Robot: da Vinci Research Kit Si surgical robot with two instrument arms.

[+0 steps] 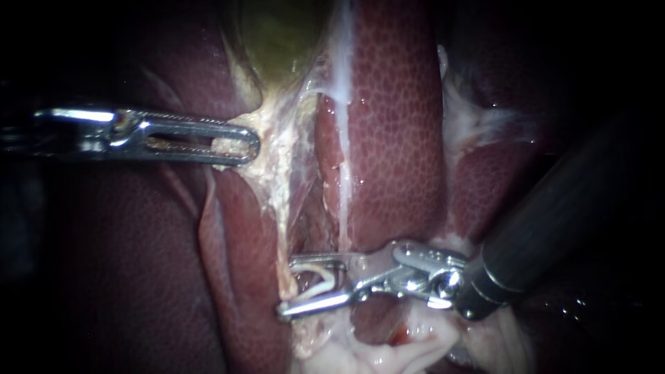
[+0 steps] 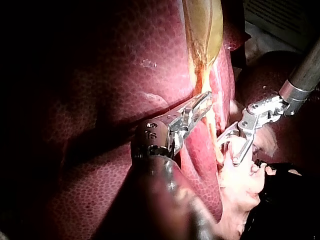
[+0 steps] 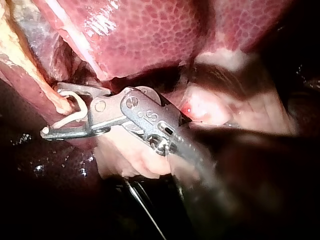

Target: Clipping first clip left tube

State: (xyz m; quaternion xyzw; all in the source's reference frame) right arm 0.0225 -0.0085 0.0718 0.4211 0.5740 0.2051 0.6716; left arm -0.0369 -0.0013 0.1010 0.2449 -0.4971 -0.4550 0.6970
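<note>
Endoscope view: left instrument (image 1: 253, 145) jaws clamped on pale tissue (image 1: 275, 154) under gallbladder (image 1: 277, 34), liver (image 1: 395, 138) all round. Left tube (image 1: 280, 228) runs down btwn right instrument (image 1: 287, 286) jaws, which stand apart holding a white clip (image 1: 327, 278), fatty bits crowding it.

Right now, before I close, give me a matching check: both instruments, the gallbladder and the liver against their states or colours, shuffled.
1 left instrument
2 right instrument
3 gallbladder
4 liver

A dark red, mottled
B carries a white clip, spread wide
C yellow-green
D clamped on pale tissue next to the gallbladder

Pairs: 1-D, 2-B, 3-C, 4-A
</note>
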